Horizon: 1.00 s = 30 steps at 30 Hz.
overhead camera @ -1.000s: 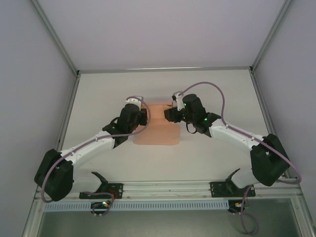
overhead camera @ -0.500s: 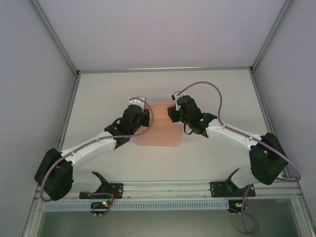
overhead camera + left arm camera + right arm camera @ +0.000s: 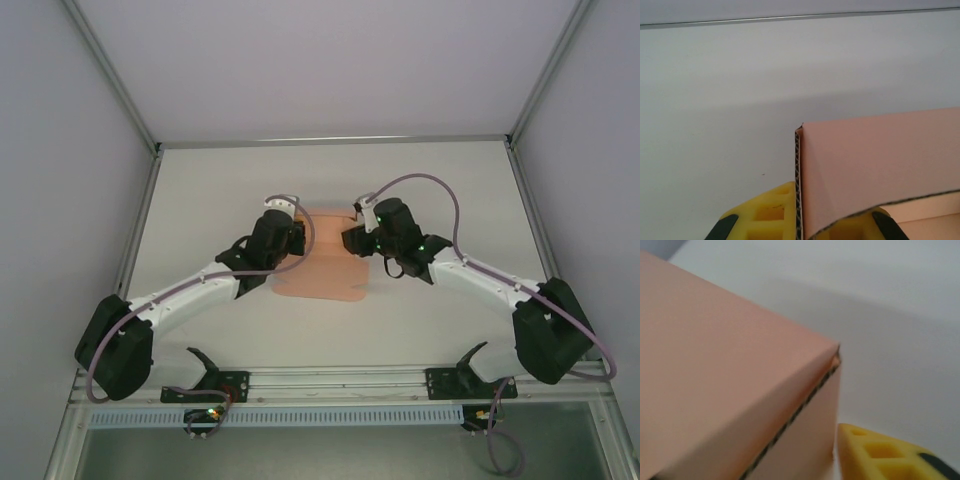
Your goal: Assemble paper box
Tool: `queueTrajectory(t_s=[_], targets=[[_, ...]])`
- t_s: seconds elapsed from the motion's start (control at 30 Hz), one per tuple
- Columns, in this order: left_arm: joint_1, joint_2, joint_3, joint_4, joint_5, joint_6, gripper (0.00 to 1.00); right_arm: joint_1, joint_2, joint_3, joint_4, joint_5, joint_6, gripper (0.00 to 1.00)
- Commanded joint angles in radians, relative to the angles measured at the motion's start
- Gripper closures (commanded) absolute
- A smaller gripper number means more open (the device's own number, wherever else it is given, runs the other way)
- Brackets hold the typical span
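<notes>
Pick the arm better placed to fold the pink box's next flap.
Probably right: the left pincer is clamped on a wall of the paper box, steadying it, while the right pincer sits beside the opposite edge, not visibly gripping.

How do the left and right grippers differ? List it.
The left gripper is shut on a wall of the box, a finger on each side. The right gripper has an unclear grip, with one finger beside a box corner. The left gripper is at the box's left, the right gripper at its right. Both have yellow fingers.

paper box [image 3: 875, 165]: matt, smooth corrugated card is shown | table [image 3: 450, 190]: smooth matt white surface is seen | rail [image 3: 330, 379]: dull grey metal is seen
</notes>
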Motion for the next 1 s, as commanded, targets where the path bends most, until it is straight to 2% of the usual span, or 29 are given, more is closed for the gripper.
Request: queueTrajectory(t_s=[0.0, 0.2, 0.27, 0.3, 0.37, 0.47, 0.6, 0.67, 0.8, 0.97], targets=[[0.017, -0.023, 0.011, 0.017, 0.035, -0.017, 1.00, -0.023, -0.049, -0.011, 0.038, -0.096, -0.005, 0.65], [0.014, -0.041, 0.002, 0.029, 0.083, -0.004, 1.00, -0.035, -0.046, 0.001, 0.028, -0.031, 0.008, 0.67], [0.005, -0.042, 0.007, 0.032, 0.079, -0.006, 1.00, -0.028, -0.021, 0.024, 0.004, 0.060, 0.031, 0.79], [-0.003, -0.038, 0.013, 0.025, 0.055, -0.011, 1.00, -0.015, -0.006, 0.038, -0.012, 0.119, 0.038, 0.82], [-0.017, -0.020, 0.036, -0.016, -0.022, -0.032, 1.00, 0.026, 0.032, 0.076, -0.074, 0.332, 0.064, 0.92], [-0.020, 0.032, 0.092, -0.129, -0.159, -0.102, 1.00, 0.061, 0.099, 0.157, -0.213, 0.585, 0.101, 1.00], [-0.022, 0.131, 0.209, -0.362, -0.363, -0.203, 1.00, 0.079, 0.196, 0.259, -0.408, 0.867, 0.162, 1.00], [-0.021, 0.152, 0.231, -0.416, -0.405, -0.240, 1.00, 0.073, 0.234, 0.293, -0.482, 0.975, 0.210, 1.00], [-0.022, 0.140, 0.223, -0.432, -0.402, -0.281, 1.00, 0.035, 0.315, 0.354, -0.599, 1.120, 0.314, 1.00], [-0.030, 0.121, 0.216, -0.430, -0.393, -0.290, 1.00, 0.025, 0.355, 0.368, -0.569, 1.226, 0.315, 1.00]])
